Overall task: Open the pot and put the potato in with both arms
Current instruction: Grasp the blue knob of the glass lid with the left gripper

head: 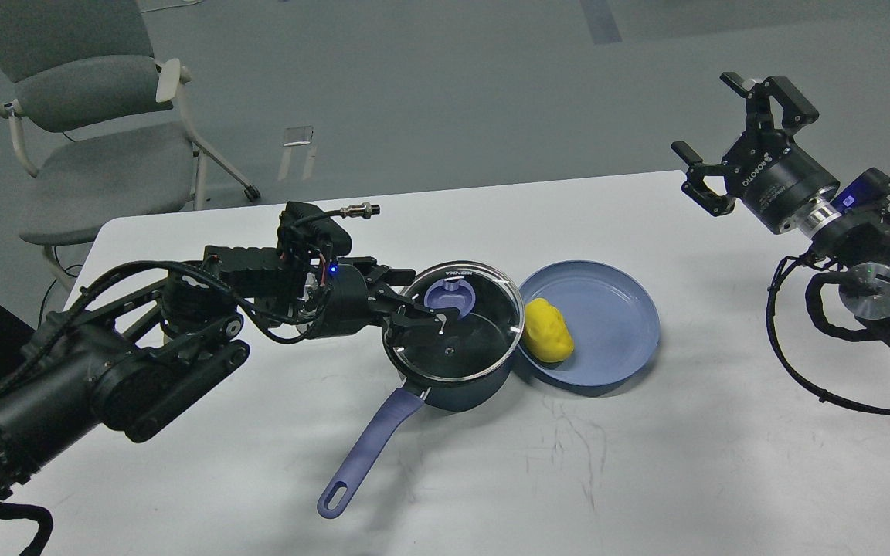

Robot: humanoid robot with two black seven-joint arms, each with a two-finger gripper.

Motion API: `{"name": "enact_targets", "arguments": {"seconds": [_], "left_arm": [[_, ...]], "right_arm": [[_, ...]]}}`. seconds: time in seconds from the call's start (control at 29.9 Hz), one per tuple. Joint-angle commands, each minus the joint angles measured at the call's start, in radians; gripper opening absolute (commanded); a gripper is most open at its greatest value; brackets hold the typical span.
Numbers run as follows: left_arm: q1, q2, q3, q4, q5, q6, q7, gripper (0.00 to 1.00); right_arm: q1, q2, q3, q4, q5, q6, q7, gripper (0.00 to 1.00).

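A dark blue pot (453, 386) with a long blue handle (368, 444) stands in the middle of the white table (646, 448). A glass lid (456, 336) with a blue knob (451, 294) sits on it. A yellow potato (547, 330) lies on a blue plate (607, 320) just right of the pot. My left gripper (422, 297) is open, low over the lid, its fingers reaching toward the knob from the left. My right gripper (731, 131) is open and empty, raised at the far right.
A grey chair (82, 147) stands on the floor beyond the table's back left corner. My left arm (144, 363) lies across the table's left part. The table's far edge runs just behind the pot.
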Motion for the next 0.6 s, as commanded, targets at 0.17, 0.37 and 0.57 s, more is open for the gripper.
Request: {"name": "enact_targets", "arguments": {"seconds": [0.17, 0.37, 0.57], "left_arm": [[-0.004, -0.001, -0.002, -0.012, -0.001, 0.001, 0.000, 0.97], [-0.024, -0.001, 0.000, -0.032, -0.004, -0.007, -0.004, 0.97], [-0.020, -0.001, 0.000, -0.050, -0.007, -0.011, -0.006, 0.97]], "right_arm": [[0.000, -0.002, 0.000, 0.002, 0.000, 0.000, 0.000, 1.00], [0.002, -0.002, 0.002, 0.002, 0.000, 0.000, 0.000, 1.00], [0.002, 0.000, 0.002, 0.002, 0.000, 0.000, 0.000, 1.00]]}}
